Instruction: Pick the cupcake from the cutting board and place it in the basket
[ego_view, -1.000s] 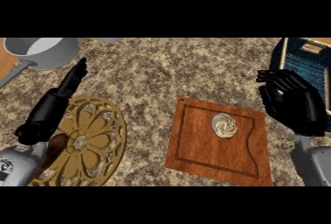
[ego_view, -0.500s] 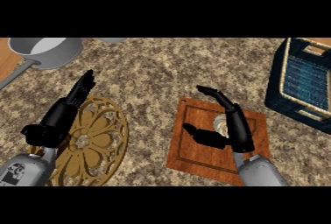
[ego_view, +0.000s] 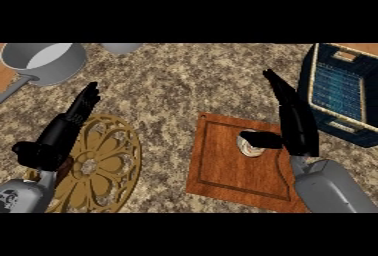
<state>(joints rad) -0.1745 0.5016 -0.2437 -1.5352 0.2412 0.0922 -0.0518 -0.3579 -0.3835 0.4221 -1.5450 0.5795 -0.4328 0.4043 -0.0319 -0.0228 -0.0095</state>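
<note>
Right hand (ego_view: 297, 127) is over the right side of the board (ego_view: 232, 177). Its fingers are straight and point far, and the thumb is spread leftward across the top of the cupcake (ego_view: 251, 152). Fingers and thumb are apart and nothing is clamped.

The cupcake sits on the board, right of centre, partly hidden under the thumb. I cannot tell whether the thumb touches it.

I read this pose as a side approach. The palm stands at the cupcake's right with the thumb over it, so curling the fingers would wrap it from that side.

The basket (ego_view: 316, 80) is far right on the surface (ego_view: 170, 85), just beyond the board's corner. This arm can therefore carry the cupcake there with a short swing to the far right.

Left hand (ego_view: 63, 132) is near left over the edge of the gold plate (ego_view: 103, 165). Its fingers are straight and hold nothing. It is parked clear of the work.

The pot (ego_view: 46, 60) at far left is not involved.

Step in hand: pre-grasp. The pick is not yet made.
</note>
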